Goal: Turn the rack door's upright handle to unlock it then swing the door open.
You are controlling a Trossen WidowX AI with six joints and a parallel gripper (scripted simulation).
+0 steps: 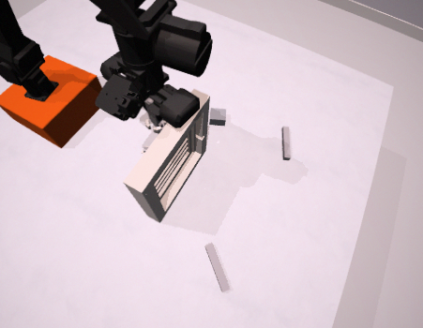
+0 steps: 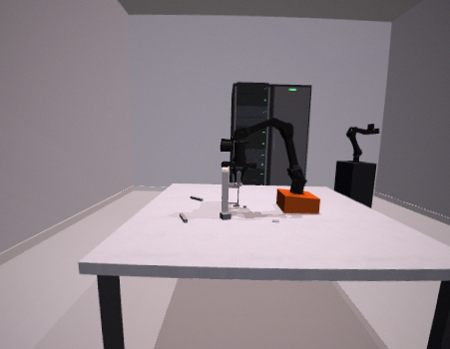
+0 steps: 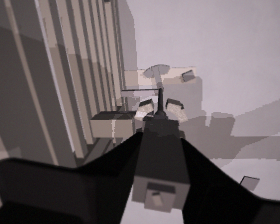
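Observation:
The pale rack frame (image 1: pixel 153 161) (image 2: pixel 225 191) stands upright on the table. The slatted door (image 1: pixel 173 165) (image 3: pixel 66 90) sits in line with the frame and looks closed. The upright dark grey handle (image 3: pixel 161 167) stands out from the door's face, at the middle of the wrist view. My gripper (image 3: pixel 159 140) (image 2: pixel 237 180) points down and is shut on the handle, one black finger on either side. In the top view the arm and frame hide most of the handle. I cannot tell how far the handle is turned.
The orange base block (image 1: pixel 21 104) (image 2: pixel 297 203) is on the handle side of the frame. A grey block (image 1: pixel 218 116) (image 2: pixel 225 215) lies near the frame's end. Two thin bars (image 1: pixel 286 142) (image 1: pixel 217 267) lie beyond its other side. A small piece (image 2: pixel 275 220) lies on the table.

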